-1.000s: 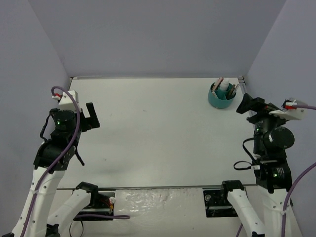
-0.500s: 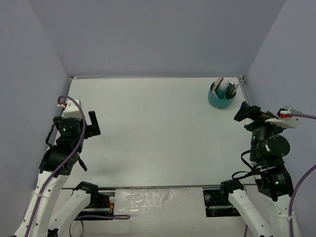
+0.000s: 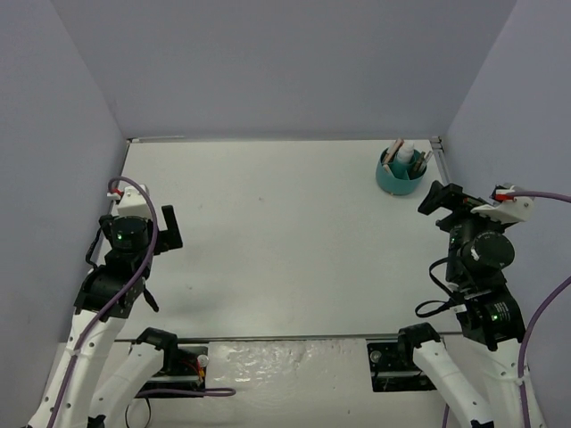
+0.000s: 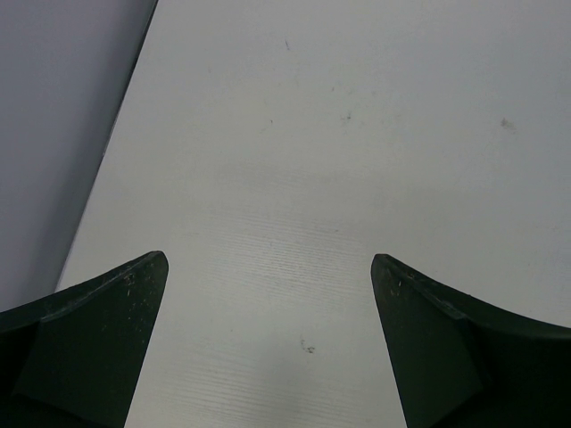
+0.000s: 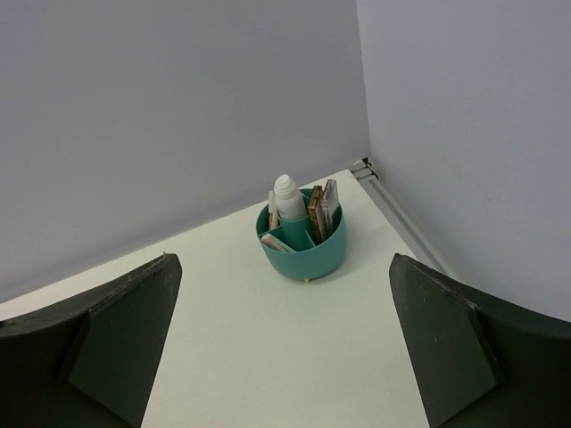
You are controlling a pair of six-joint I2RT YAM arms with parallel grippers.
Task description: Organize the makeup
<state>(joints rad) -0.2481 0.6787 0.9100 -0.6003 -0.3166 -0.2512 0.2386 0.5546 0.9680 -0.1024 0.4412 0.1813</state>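
One teal tub [image 5: 302, 257] is standing in the far right corner of the table [image 3: 285, 223]. One white bottle [image 5: 287, 198], two flat palettes [image 5: 323, 207] and a thin pink stick [image 5: 272, 209] are standing inside it. The right gripper [image 3: 434, 198] is hanging near the tub, jaws wide apart, holding nothing. The left gripper [image 4: 268, 263] is gaping likewise over the bare left side.

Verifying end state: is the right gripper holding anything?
No, the right gripper is open with nothing between its fingers; the makeup sits in the teal tub.
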